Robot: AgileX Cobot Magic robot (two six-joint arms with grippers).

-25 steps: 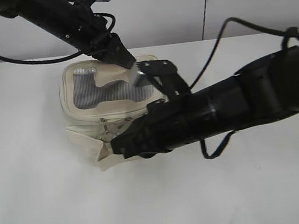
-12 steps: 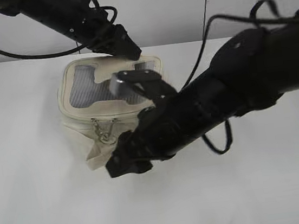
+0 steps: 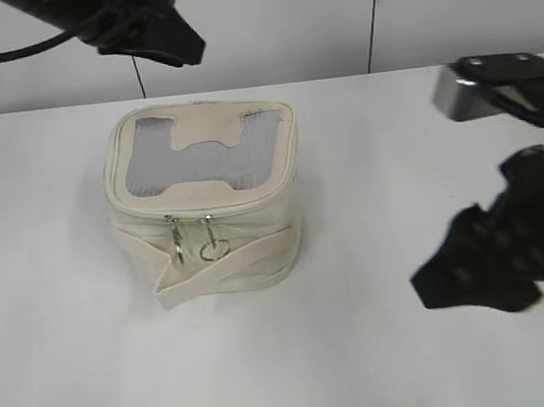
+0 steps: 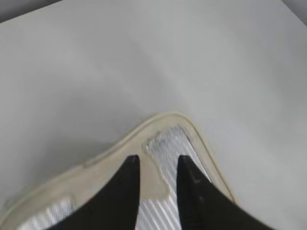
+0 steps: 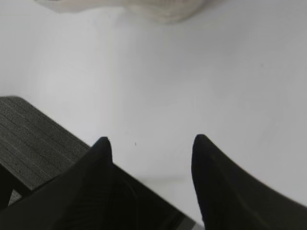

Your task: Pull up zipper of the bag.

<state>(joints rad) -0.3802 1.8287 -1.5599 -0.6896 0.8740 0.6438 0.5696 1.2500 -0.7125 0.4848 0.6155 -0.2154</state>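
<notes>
In the exterior view the bag [image 3: 205,204] stands alone mid-counter [image 3: 76,386] with bare room all round, its zipper [image 3: 194,216] pulls together at the front; both arms, crowding it earlier, are now clear. The left wrist view shows the left gripper [image 4: 158,160] above the bag's top, fingers narrow and empty. The right wrist view shows the right gripper [image 5: 151,140] over bare counter, fingers wide.

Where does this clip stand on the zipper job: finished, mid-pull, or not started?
Looks essentially done. The small boxy cream-white fabric bag sits closed, its cream zipper line shut along the visible front rim, two silver ring pulls hanging side by side. Nothing is in hand: the left gripper hovers above the mesh top, the right gripper is open over bare table. Only the far rim is unverified.
</notes>
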